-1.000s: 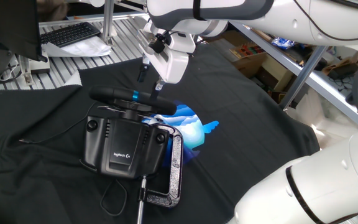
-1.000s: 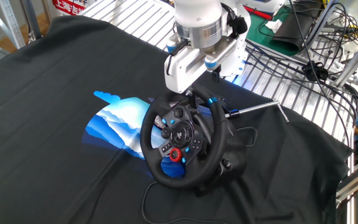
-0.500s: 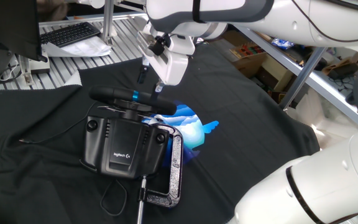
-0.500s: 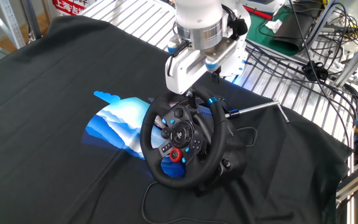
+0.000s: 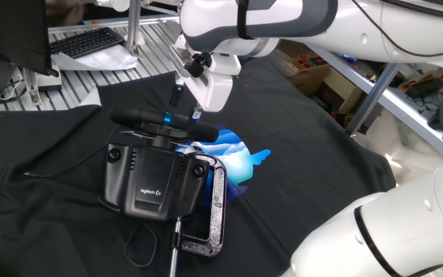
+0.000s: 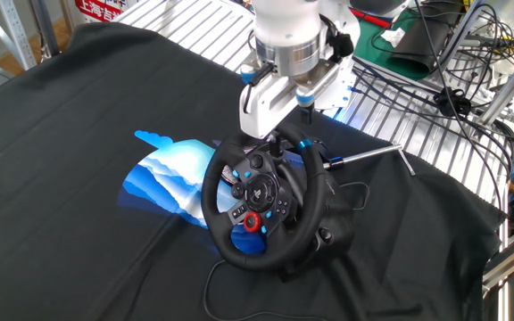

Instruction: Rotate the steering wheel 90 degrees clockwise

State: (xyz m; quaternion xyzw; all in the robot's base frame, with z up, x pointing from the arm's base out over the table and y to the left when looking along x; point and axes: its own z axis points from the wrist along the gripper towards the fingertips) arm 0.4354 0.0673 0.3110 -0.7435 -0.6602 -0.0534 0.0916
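Hovering: gripper (image 5: 186,101) just above steering wheel (image 6: 259,201), apart from rim
Arm pose: wrist pointing down
Fingers: spread, holding nothing
Wheel stripe: at top

You get bright, even light from above in both views, soft shadows on the black cloth (image 6: 78,107), and mild glare on the white arm (image 5: 375,231).
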